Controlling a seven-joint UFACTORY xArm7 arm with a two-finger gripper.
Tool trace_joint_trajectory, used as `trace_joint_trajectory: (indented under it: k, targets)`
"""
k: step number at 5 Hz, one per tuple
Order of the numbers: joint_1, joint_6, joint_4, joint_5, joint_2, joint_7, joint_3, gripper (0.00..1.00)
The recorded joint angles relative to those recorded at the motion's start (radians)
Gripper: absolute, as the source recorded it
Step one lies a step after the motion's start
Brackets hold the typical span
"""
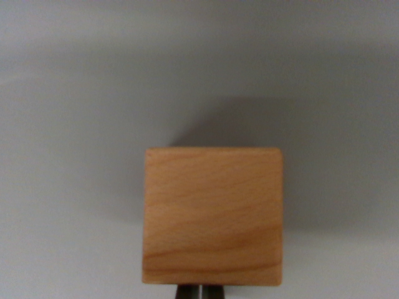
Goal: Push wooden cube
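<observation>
Wrist view, wooden cube (pixel 212 216) on grey surface (pixel 68 124), gripper (pixel 199 292) closed (empty) behind it

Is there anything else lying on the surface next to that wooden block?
No, the wooden cube sits alone on the plain grey surface, with only its shadow around it.
</observation>
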Motion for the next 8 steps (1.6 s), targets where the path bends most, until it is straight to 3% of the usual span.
trace_joint_trajectory:
  k: [1,2,3,4,5,8]
  targets:
    - [-0.0002,0.016,0.041,-0.0015,0.025,-0.003,-0.002,1.00]
    - [-0.0002,0.016,0.041,-0.0015,0.025,-0.003,-0.002,1.00]
    - [-0.0004,0.030,0.077,-0.0028,0.047,-0.005,-0.005,1.00]
    - [-0.0004,0.030,0.077,-0.0028,0.047,-0.005,-0.005,1.00]
    - [-0.0005,0.043,0.110,-0.0040,0.067,-0.007,-0.007,1.00]
    - [-0.0006,0.054,0.137,-0.0050,0.083,-0.009,-0.008,1.00]
